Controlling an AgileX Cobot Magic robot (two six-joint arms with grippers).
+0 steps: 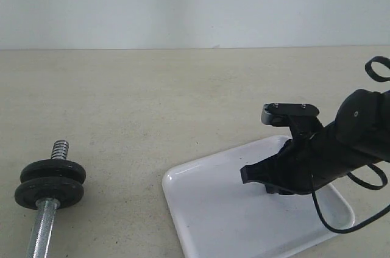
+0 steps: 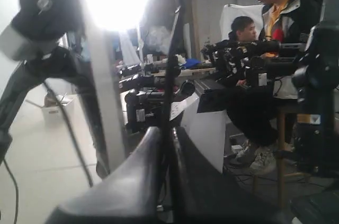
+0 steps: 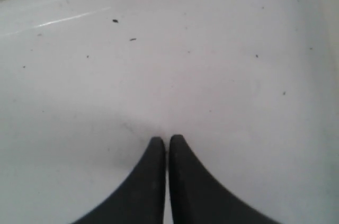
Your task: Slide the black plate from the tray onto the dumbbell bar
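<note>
The white tray (image 1: 210, 212) lies at the lower right of the exterior view. My right gripper (image 1: 244, 175) hangs low over it, shut with nothing between its fingers. In the right wrist view the right gripper (image 3: 168, 139) points at the bare tray (image 3: 185, 49) floor. No black plate shows on the tray; any part under the arm is hidden. The dumbbell bar (image 1: 41, 229) lies at the lower left, its threaded end toward the back. My left gripper (image 2: 168, 131) is shut and empty, facing the room, outside the exterior view.
Two black discs (image 1: 50, 183) sit side by side on the bar near its threaded end (image 1: 60, 149). The beige table (image 1: 152, 105) stretches between bar and tray. A black cable (image 1: 341, 224) loops from the right arm over the tray's right corner.
</note>
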